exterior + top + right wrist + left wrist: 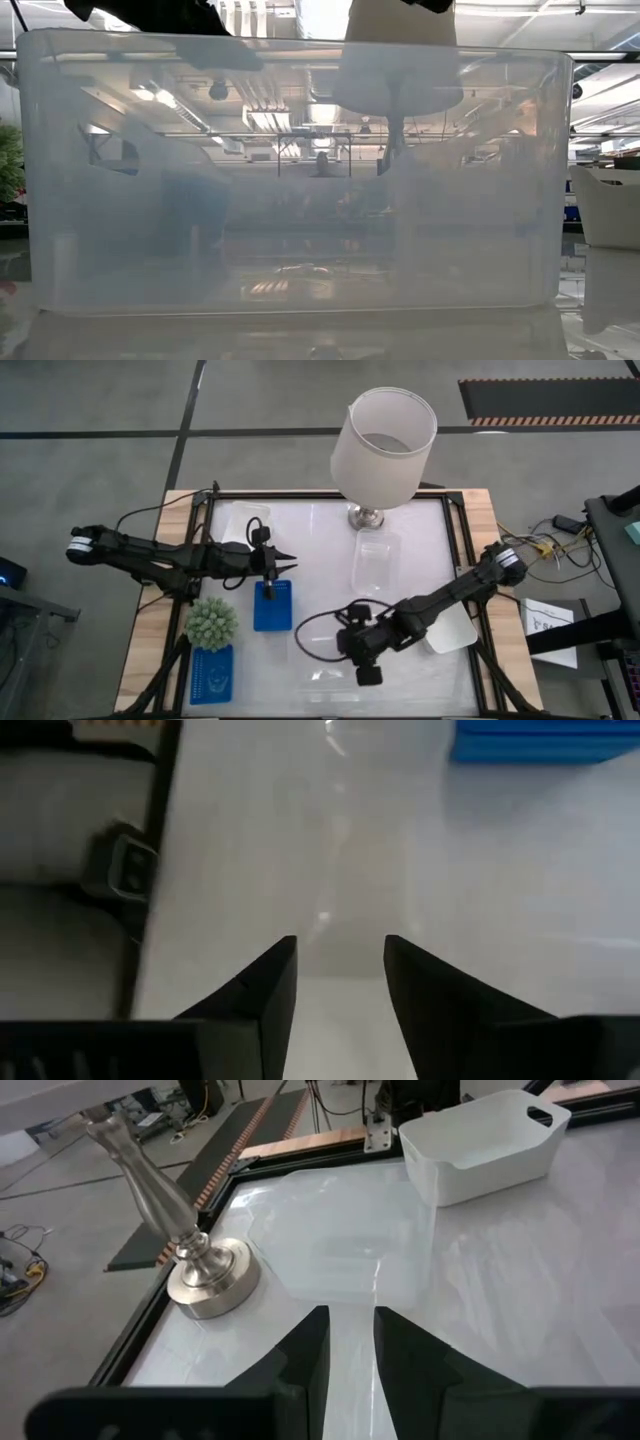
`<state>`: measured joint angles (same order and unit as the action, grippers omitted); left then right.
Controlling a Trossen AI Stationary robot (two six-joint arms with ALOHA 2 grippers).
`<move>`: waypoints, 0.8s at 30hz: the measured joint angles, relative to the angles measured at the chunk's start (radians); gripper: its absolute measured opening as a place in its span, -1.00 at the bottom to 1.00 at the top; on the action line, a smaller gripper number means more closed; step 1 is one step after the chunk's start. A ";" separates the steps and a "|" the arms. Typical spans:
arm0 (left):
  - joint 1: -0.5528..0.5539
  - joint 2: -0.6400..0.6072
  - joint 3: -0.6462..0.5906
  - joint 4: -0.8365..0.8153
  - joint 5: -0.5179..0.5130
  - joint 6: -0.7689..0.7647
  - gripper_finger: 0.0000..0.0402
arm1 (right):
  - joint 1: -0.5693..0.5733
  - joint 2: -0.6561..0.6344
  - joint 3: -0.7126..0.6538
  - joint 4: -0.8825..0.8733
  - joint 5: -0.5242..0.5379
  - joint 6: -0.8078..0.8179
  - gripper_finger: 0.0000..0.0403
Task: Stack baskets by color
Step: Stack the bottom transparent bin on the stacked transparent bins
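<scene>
Seemingly little is stacked: the right gripper [340, 960] hangs with fingers parted and empty over a clear basket [330, 672], a blue basket [272, 606] beyond its tips. The left gripper [350, 1342], fingers slightly apart, holds nothing; a white basket [480, 1142] sits ahead of it.

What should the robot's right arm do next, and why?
Probably lower the open right tool to the clear plastic basket at the table's front edge and close on it. Nothing sits between its fingers in the wrist view, and another clear basket waits near the lamp.
</scene>
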<state>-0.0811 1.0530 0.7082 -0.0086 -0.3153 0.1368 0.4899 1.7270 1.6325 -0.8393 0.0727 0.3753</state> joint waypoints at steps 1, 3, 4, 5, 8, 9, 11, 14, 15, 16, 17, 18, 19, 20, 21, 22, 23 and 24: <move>0.000 0.002 0.000 0.001 0.000 0.000 -0.68 | 0.003 0.023 0.023 0.000 -0.014 0.007 -0.29; -0.003 0.005 0.000 0.000 0.000 0.000 -0.68 | 0.013 0.073 0.072 -0.015 -0.041 0.014 -0.31; -0.007 0.005 0.000 -0.001 0.000 0.000 -0.68 | 0.020 0.099 0.099 -0.029 -0.051 0.015 -0.31; -0.011 0.005 0.000 -0.001 0.000 0.000 -0.68 | 0.026 0.125 0.125 -0.048 -0.054 0.015 -0.32; -0.019 0.000 0.000 -0.002 0.000 0.007 -0.68 | 0.043 0.196 0.202 -0.108 -0.056 0.015 -0.34; -0.020 -0.002 0.000 -0.001 0.000 0.009 -0.68 | 0.046 0.217 0.228 -0.127 -0.056 0.015 -0.34; -0.020 -0.008 0.000 0.002 0.000 0.009 -0.68 | 0.054 0.262 0.286 -0.162 -0.056 0.016 -0.34; -0.020 -0.009 0.000 0.000 0.000 0.009 -0.68 | 0.063 0.325 0.376 -0.184 -0.056 0.016 -0.34; -0.020 -0.009 0.000 -0.001 0.000 0.008 -0.68 | 0.065 0.344 0.402 -0.190 -0.056 0.015 -0.35; -0.020 -0.009 0.000 0.001 0.000 0.007 -0.68 | 0.066 0.363 0.426 -0.196 -0.058 0.013 -0.35; -0.020 -0.009 0.000 0.000 0.000 0.006 -0.68 | 0.066 0.380 0.445 -0.203 -0.059 0.011 -0.34; -0.020 -0.009 0.000 0.001 0.000 0.006 -0.68 | 0.066 0.399 0.461 -0.215 -0.059 0.010 -0.34; -0.020 -0.009 0.000 0.000 0.000 0.006 -0.68 | 0.065 0.417 0.476 -0.223 -0.057 0.007 -0.34; -0.020 -0.009 0.000 0.000 0.000 0.007 -0.68 | 0.064 0.435 0.490 -0.228 -0.053 0.003 -0.34; -0.020 -0.009 0.000 0.001 0.000 0.009 -0.68 | 0.064 0.449 0.499 -0.233 -0.048 0.001 -0.34; -0.020 -0.009 0.000 0.001 0.000 0.016 -0.68 | 0.063 0.462 0.505 -0.240 -0.047 -0.001 -0.34; -0.020 -0.009 0.000 0.001 0.000 0.027 -0.68 | 0.060 0.473 0.508 -0.240 -0.047 -0.005 -0.35; -0.020 -0.009 0.000 0.000 0.000 0.032 -0.68 | 0.060 0.480 0.510 -0.237 -0.047 -0.011 -0.36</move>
<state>-0.1009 1.0443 0.7082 -0.0084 -0.3153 0.1685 0.5495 2.2073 2.1422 -1.0763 0.0259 0.3640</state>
